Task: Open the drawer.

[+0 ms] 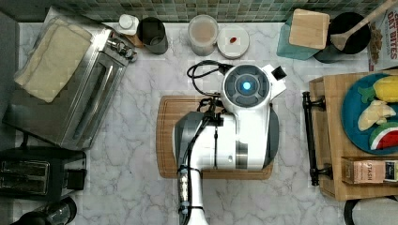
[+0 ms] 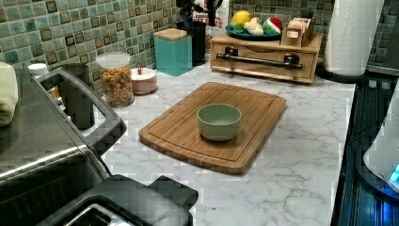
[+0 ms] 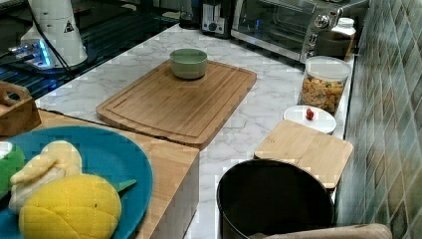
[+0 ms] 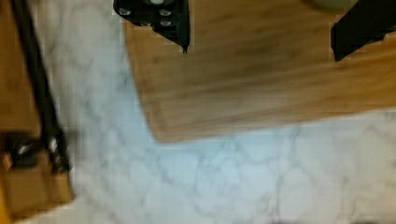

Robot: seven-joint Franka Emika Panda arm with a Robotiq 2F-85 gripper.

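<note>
The drawer sat shut at the counter's far end in the left view. The gripper was held spread above the cutting board. The handle could be missed, or the fruit plate jolted.

Light-wood drawer, black handle; green bowl; white-grey marbled counter

The light-wood drawer with its long black bar handle sits shut in its box.
</note>
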